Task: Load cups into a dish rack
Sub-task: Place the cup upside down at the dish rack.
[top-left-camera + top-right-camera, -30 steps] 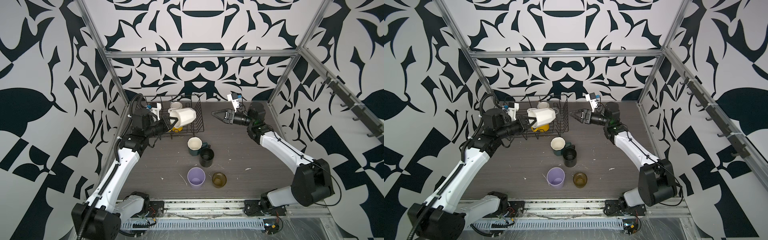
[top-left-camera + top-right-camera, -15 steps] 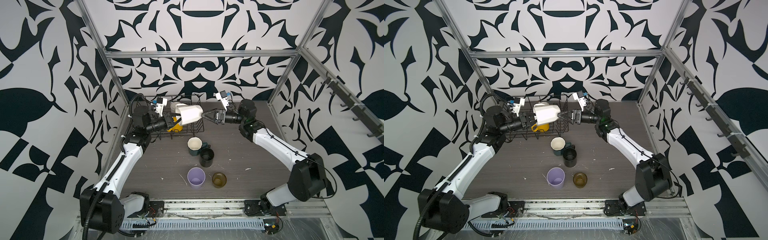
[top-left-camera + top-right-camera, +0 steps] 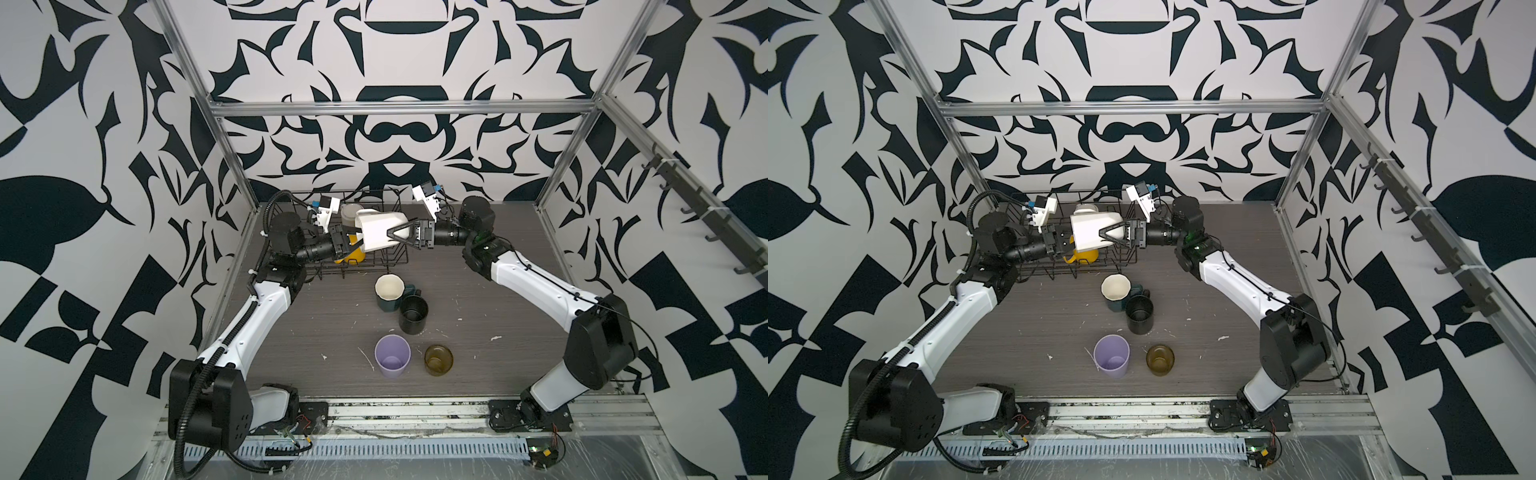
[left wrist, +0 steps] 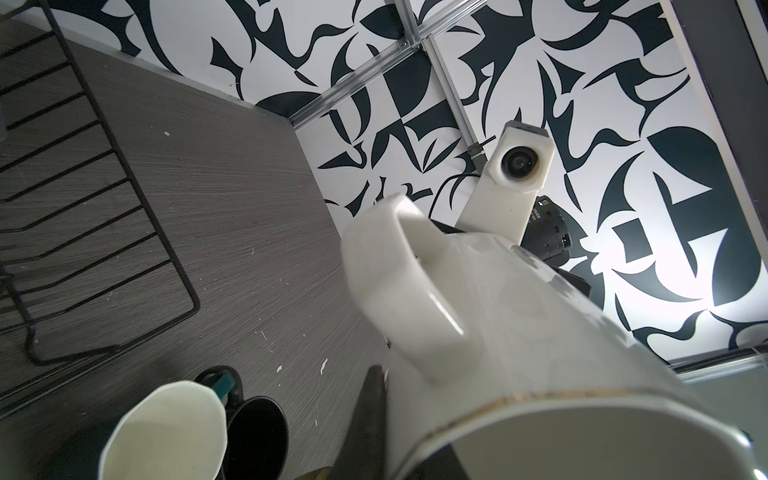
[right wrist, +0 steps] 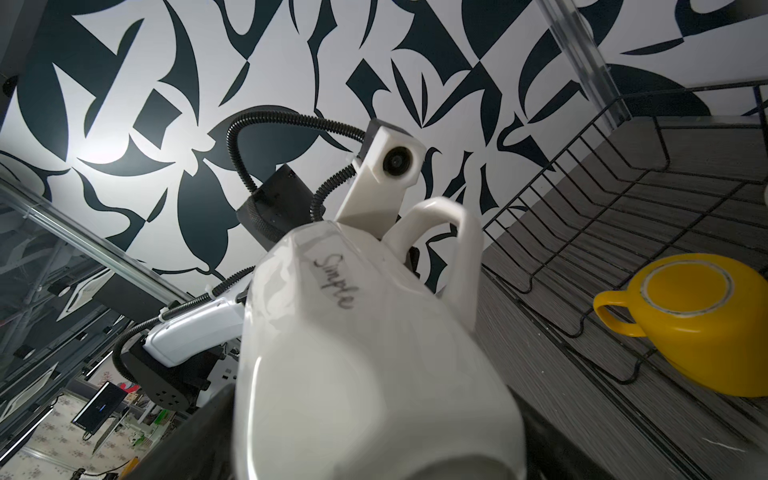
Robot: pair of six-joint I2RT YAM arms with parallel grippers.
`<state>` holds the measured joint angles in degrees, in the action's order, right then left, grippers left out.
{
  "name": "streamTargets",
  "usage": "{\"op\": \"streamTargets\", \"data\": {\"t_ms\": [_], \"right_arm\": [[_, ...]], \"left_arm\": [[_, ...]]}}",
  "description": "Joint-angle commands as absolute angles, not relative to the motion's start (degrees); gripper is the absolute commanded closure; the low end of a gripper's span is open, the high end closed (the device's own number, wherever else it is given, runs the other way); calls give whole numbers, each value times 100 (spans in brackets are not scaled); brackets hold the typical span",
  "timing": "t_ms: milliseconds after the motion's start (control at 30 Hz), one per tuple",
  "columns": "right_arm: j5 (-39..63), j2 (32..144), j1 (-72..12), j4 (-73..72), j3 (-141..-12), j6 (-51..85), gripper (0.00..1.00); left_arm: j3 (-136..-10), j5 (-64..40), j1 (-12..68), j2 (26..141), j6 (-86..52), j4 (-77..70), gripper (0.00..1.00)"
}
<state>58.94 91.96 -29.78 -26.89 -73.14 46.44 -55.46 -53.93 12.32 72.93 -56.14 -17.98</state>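
Observation:
My left gripper (image 3: 352, 243) (image 3: 1065, 242) is shut on the rim of the cream faceted cup (image 3: 380, 230) (image 3: 1094, 230) (image 4: 498, 332) (image 5: 365, 353). It holds the cup on its side above the black wire dish rack (image 3: 374, 262) (image 3: 1100, 266). From the opposite side my right gripper (image 3: 392, 235) (image 3: 1106, 235) stands open, with its fingers (image 5: 199, 424) on either side of the cup's base end. Inside the rack a yellow mug (image 3: 353, 255) (image 5: 698, 324) lies upside down, and a white mug (image 3: 351, 212) stands behind it.
In front of the rack on the grey table stand a dark-green faceted mug (image 3: 388, 291) (image 3: 1115, 289), a black mug (image 3: 413, 313) (image 3: 1139, 313), a lilac tumbler (image 3: 392, 355) (image 3: 1111, 355) and an amber glass (image 3: 438, 359) (image 3: 1160, 359). Patterned walls close in three sides.
The left arm carried the cream cup up and to the right over the rack. The right gripper swung left, and its open fingers now sit around the cup.

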Motion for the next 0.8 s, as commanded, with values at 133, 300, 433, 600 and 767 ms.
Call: {"op": "streamTargets", "data": {"t_ms": [133, 300, 433, 600, 767], "right_arm": [[5936, 9327, -3110, -2969, -7781, 4759, 7], [5938, 9455, -3199, -2876, -7907, 4772, 8], [5927, 9536, -3252, -2774, -7993, 4780, 9], [5910, 9598, -3313, -2640, -8059, 4732, 10], [5872, 9624, -3352, -2339, -8153, 4538, 10]], "left_arm": [[-5526, -5806, 1213, 7447, -5929, -2684, 100], [-5523, -5833, 1212, 7488, -5951, -2694, 100], [-5525, -5848, 1213, 7493, -5951, -2702, 100], [-5537, -5870, 1213, 7541, -5992, -2711, 100], [-5595, -5998, 1213, 7609, -6053, -2737, 100]]}}
